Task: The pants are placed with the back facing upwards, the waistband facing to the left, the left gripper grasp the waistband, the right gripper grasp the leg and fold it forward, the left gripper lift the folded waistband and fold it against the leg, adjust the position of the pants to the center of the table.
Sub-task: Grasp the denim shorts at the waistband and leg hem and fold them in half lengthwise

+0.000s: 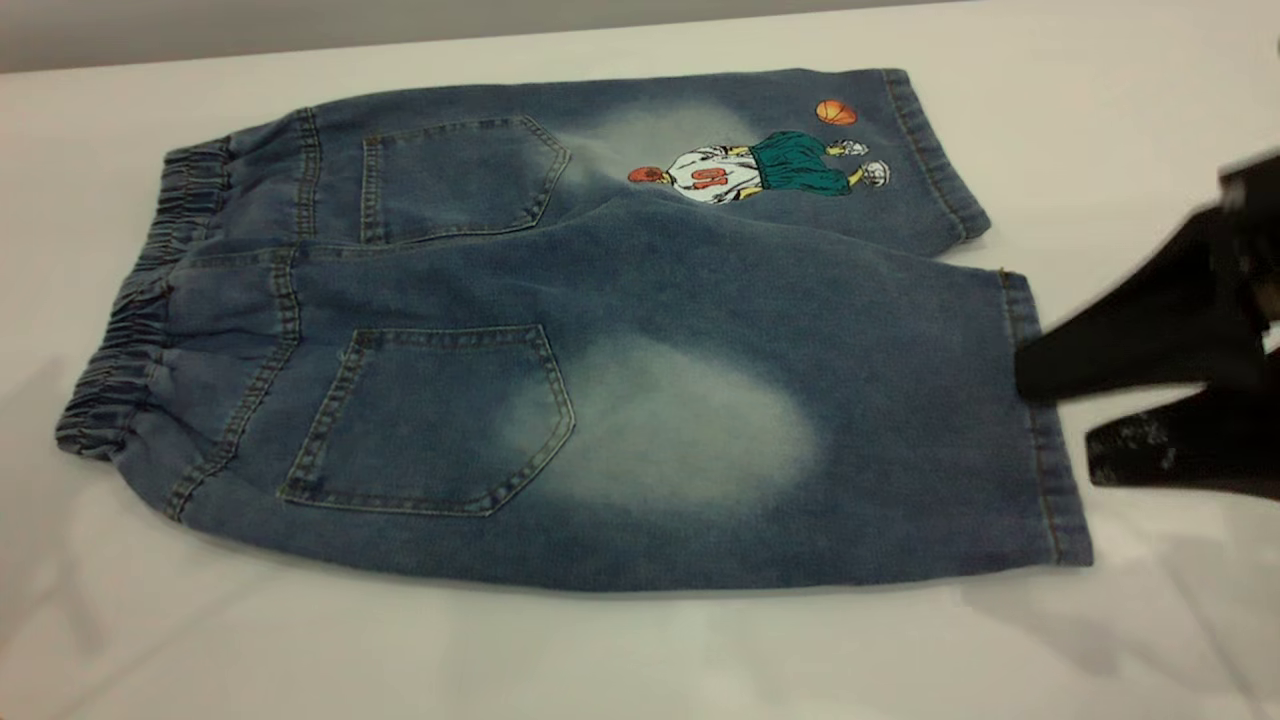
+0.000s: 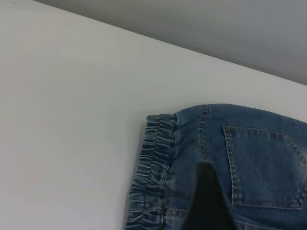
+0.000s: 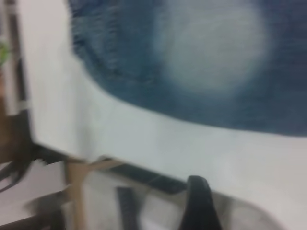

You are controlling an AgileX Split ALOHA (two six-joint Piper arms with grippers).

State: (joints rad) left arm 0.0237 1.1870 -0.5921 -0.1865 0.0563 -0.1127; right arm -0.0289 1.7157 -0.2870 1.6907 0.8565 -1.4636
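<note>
Pants (image 1: 560, 330) lie flat on the table (image 1: 640, 660), back pockets up, waistband (image 1: 140, 320) at the end away from the right gripper (image 1: 1050, 415). Plain leg (image 1: 900, 440) with pale patch lies beside the cartoon-print leg (image 1: 780, 160). Right gripper: fingers spread, neither tip touching the plain leg's hem. Left gripper: one dark finger (image 2: 206, 201) over denim just beside waistband; open or clenched, cannot tell.

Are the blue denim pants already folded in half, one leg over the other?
No: the blue denim pants lie flat, both back pockets and both legs showing.
</note>
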